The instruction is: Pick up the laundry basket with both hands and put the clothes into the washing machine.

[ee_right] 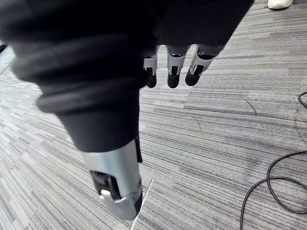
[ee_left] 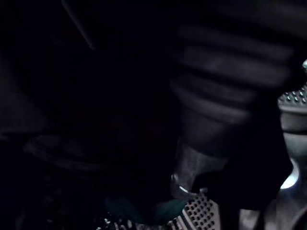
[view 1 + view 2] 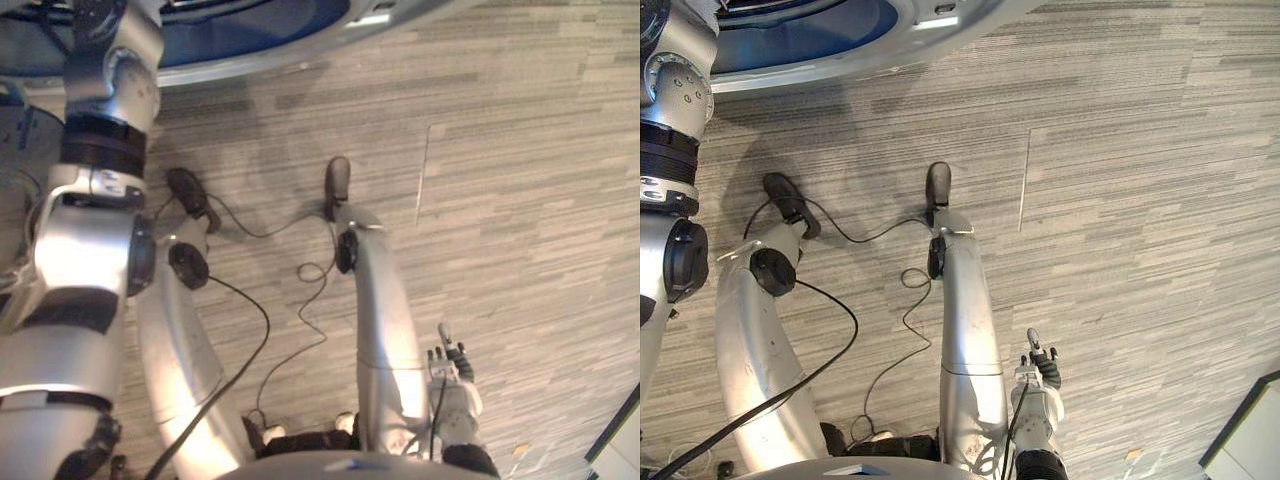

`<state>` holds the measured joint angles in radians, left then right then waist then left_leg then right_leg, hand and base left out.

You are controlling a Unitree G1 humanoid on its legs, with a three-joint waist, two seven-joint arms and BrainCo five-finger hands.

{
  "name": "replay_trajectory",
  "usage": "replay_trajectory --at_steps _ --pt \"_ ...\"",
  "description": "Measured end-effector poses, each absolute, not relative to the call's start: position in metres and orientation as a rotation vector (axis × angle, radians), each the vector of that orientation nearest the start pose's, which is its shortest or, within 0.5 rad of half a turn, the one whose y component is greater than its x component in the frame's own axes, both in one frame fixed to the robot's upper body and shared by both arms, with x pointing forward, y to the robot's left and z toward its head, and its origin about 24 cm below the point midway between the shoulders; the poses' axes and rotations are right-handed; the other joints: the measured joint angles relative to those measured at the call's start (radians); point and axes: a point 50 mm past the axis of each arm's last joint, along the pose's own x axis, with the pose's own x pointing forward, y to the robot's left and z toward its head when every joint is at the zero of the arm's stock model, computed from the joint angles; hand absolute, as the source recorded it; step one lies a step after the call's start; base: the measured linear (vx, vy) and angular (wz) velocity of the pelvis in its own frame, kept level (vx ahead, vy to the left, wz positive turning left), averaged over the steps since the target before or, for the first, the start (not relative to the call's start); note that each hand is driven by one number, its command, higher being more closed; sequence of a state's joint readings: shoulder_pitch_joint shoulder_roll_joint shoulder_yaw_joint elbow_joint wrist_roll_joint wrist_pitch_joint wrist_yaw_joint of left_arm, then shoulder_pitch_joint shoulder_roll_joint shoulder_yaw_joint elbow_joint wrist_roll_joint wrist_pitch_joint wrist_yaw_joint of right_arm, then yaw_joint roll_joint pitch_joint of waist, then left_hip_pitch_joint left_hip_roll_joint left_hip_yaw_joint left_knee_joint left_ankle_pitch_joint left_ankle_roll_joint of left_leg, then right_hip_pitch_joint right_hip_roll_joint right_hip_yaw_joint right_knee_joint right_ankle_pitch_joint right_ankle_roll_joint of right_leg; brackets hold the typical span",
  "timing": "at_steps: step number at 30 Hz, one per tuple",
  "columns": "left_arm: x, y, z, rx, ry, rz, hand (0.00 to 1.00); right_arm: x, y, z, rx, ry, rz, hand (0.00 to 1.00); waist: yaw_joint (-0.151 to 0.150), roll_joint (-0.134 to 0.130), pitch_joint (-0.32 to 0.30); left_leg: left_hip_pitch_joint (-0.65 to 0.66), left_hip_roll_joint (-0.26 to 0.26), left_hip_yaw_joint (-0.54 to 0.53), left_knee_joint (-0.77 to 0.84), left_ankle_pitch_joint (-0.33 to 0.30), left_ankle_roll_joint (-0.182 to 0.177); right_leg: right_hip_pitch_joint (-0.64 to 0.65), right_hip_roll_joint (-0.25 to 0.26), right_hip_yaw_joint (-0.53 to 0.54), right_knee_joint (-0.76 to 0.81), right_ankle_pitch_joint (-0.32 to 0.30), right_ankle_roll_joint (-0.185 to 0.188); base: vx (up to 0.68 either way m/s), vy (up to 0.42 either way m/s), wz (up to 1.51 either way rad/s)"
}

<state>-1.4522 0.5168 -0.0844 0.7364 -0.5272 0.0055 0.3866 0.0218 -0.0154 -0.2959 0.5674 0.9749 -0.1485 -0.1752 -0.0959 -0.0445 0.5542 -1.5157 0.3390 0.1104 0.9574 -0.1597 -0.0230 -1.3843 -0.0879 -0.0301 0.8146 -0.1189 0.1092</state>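
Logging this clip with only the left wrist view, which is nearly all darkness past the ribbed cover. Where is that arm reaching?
Observer: In the left eye view, the left arm reaches into the round, silver-rimmed washing machine opening with a blue inside.
Operator: What is the right hand doing?
Observer: The right hand hangs low on the right, fingers straight, holding nothing.
Operator: What's under it?
Observer: Grey striped carpet floor, with a white shoe at its far edge in the right wrist view.
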Motion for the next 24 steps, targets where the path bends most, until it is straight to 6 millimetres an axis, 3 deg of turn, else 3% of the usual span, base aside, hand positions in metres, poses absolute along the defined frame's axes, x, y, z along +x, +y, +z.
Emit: replay_trajectory --at_steps 4,6,7,8,9,11,13,17,22,24 --pt "0.361 0.178 0.416 0.136 -0.819 0.373 0.0 0.19 -0.23 -0.083 0.937 0.335 -0.764 0.0 -0.002 0.0 0.0 0.0 -0.002 -0.001 -0.022 0.006 -0.01 0.001 -0.009 -0.018 -0.013 0.003 -0.004 -0.06 -0.031 0.07" --pt "0.352 0.165 0.422 0.412 -0.9 0.477 0.0 0.191 -0.23 -0.083 0.925 0.328 -0.741 0.0 0.0 0.0 0.0 0.0 -0.002 -0.004 -0.029 0.009 -0.014 0.001 -0.011 -0.025 -0.013 0.003 -0.005 -0.05 -0.04 0.05" --pt "0.35 0.162 0.423 0.492 -0.92 0.505 0.0 0.191 -0.23 -0.083 0.922 0.326 -0.739 0.0 -0.001 0.0 0.0 0.0 -0.002 -0.004 -0.03 0.009 -0.014 0.002 -0.012 -0.027 -0.013 0.003 -0.005 -0.06 -0.048 0.04" --pt "0.345 0.152 0.424 0.676 -0.975 0.555 0.0 0.191 -0.23 -0.083 0.901 0.326 -0.714 0.0 0.001 0.0 0.0 -0.002 -0.002 -0.008 -0.031 0.01 -0.015 0.002 -0.012 -0.034 -0.013 0.005 -0.008 -0.04 -0.032 0.02" --pt "0.344 0.15 0.423 0.723 -0.987 0.571 0.0 0.191 -0.23 -0.084 0.898 0.327 -0.71 0.0 0.002 0.0 0.0 -0.002 -0.002 -0.009 -0.031 0.01 -0.015 0.002 -0.012 -0.035 -0.013 0.005 -0.008 -0.05 -0.038 -0.03" --pt "0.344 0.142 0.416 1.028 -1.047 0.655 0.0 0.191 -0.23 -0.085 0.899 0.324 -0.694 0.0 0.011 0.0 0.0 -0.003 -0.002 -0.022 -0.035 0.011 -0.017 0.007 -0.01 -0.045 -0.022 0.005 -0.008 -0.05 -0.032 -0.08" --pt "0.348 0.144 0.411 1.107 -1.013 0.67 0.0 0.193 -0.229 -0.083 0.889 0.318 -0.668 0.0 0.01 0.0 0.0 -0.003 -0.002 -0.027 -0.048 0.013 -0.02 0.012 -0.012 -0.06 -0.039 0.005 -0.008 -0.05 -0.028 -0.04" --pt "0.356 0.152 0.401 0.951 -0.914 0.661 0.0 0.194 -0.228 -0.083 0.915 0.313 -0.669 0.0 0.006 0.0 0.0 0.0 -0.002 -0.028 -0.079 0.02 -0.031 0.02 -0.012 -0.074 -0.061 0.005 -0.008 -0.05 -0.032 0.05" --pt "0.366 0.174 0.364 0.427 -0.755 0.579 0.0 0.197 -0.228 -0.08 0.917 0.299 -0.664 0.0 0.005 0.0 0.0 0.005 -0.001 -0.035 -0.09 0.031 -0.035 0.027 -0.015 -0.092 -0.06 0.007 -0.01 -0.04 -0.053 0.06" --pt "0.362 0.18 0.335 0.154 -0.732 0.539 0.0 0.199 -0.228 -0.077 0.91 0.29 -0.66 0.0 0.006 0.0 0.0 0.008 -0.002 -0.036 -0.091 0.031 -0.035 0.031 -0.016 -0.095 -0.057 0.007 -0.01 -0.03 -0.05 0.05"
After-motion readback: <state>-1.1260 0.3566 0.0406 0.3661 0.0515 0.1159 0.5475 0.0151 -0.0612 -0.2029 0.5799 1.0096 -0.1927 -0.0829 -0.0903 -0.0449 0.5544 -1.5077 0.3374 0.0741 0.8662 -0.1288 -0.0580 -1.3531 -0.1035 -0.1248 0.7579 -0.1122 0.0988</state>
